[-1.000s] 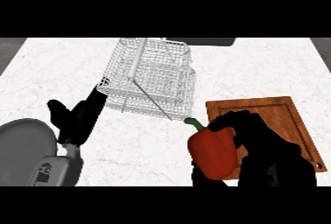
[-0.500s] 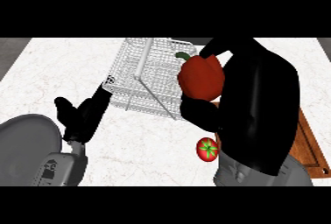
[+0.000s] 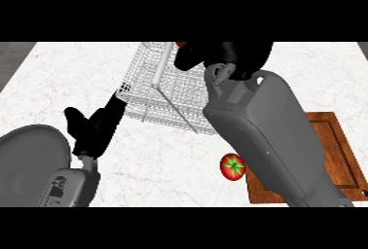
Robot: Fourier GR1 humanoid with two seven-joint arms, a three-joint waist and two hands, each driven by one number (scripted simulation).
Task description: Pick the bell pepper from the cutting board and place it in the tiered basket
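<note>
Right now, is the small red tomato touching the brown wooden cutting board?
Cannot tell. In the head view the tomato sits right at the cutting board's left edge, with no gap or contact plainly visible.

You see two smooth grey forearms [image 3: 269, 141], each ending in a black hand [image 3: 231, 54]. Behind the left hand [image 3: 92, 129], the grey wrist housing [image 3: 68, 187] carries small dark markings.

The counter [image 3: 86, 73] is showing as white marble-like stone with faint veining and a smooth, low-sheen finish. The tiered basket [image 3: 155, 92] is presenting as thin white wire mesh. The cutting board [image 3: 338, 151] is appearing as reddish-brown wood with visible grain. The tomato [image 3: 233, 166] is looking glossy red. The right forearm [image 3: 269, 136] is showing smooth grey matt casing; both hands, left hand [image 3: 90, 126] and right hand [image 3: 230, 54], are appearing matt black.
</note>
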